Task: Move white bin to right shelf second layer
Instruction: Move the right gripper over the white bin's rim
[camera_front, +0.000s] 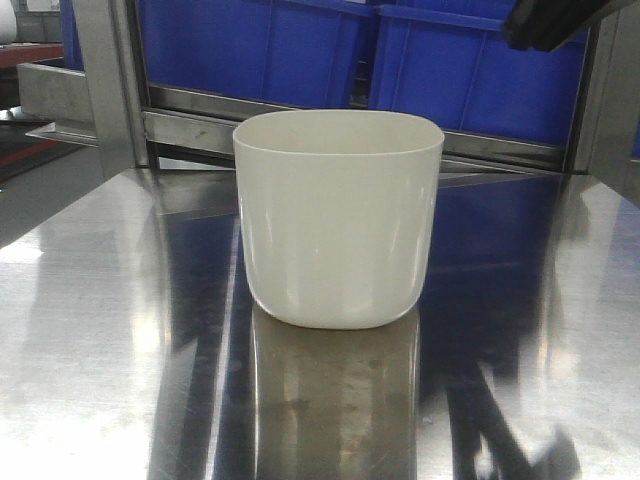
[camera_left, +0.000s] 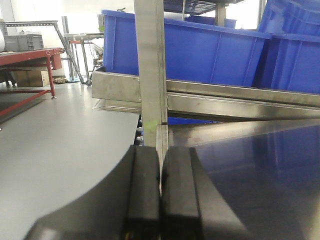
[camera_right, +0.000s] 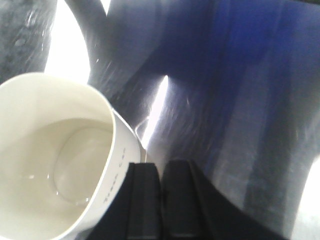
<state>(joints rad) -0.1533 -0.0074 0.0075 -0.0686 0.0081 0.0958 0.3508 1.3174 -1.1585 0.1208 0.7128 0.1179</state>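
Note:
The white bin (camera_front: 338, 220) stands upright on the mirror-like steel tabletop (camera_front: 100, 350), mouth up and empty. In the right wrist view I look down into the white bin (camera_right: 55, 165). My right gripper (camera_right: 161, 170) hangs just outside its right rim, shut with nothing between the fingers. My left gripper (camera_left: 160, 170) is shut too and holds nothing. It points at a steel upright post (camera_left: 150, 75) at the table's far left edge. A steel rack level with a flat front bar (camera_front: 200, 125) runs behind the bin. I cannot tell whether it is the right shelf second layer.
Large blue crates (camera_front: 300, 45) fill the rack level behind the table. A black arm part (camera_front: 555, 22) shows in the top right corner. Left of the table lies open grey floor (camera_left: 60, 140), with a red-framed bench (camera_left: 30, 57) further off.

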